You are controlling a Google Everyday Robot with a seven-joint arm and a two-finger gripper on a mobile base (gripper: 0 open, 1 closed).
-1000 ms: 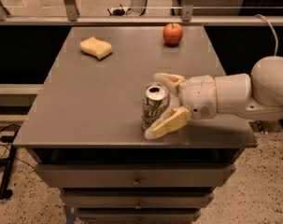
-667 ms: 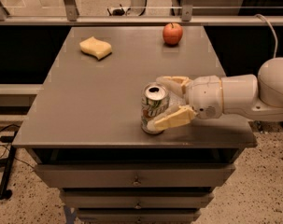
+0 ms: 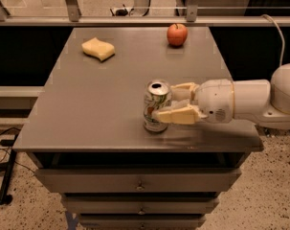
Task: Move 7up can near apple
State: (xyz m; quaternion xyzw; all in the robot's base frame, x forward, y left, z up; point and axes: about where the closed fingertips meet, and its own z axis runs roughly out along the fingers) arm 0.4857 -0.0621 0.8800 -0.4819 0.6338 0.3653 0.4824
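Note:
The 7up can, silver-white with green markings and an open pull-tab top, stands upright near the front edge of the grey table. My gripper reaches in from the right, and its cream fingers are closed around the can, one in front and one behind. The can's base rests on the table. The red apple sits at the back of the table, to the right, far from the can.
A pale yellow wavy sponge lies at the back left of the table. A rail and glass panel run behind the table. Drawers sit below the front edge. My white arm extends over the table's right side.
The front finger has moved up and in against the can, so the fingers have closed on it. The can and arm have hardly shifted.

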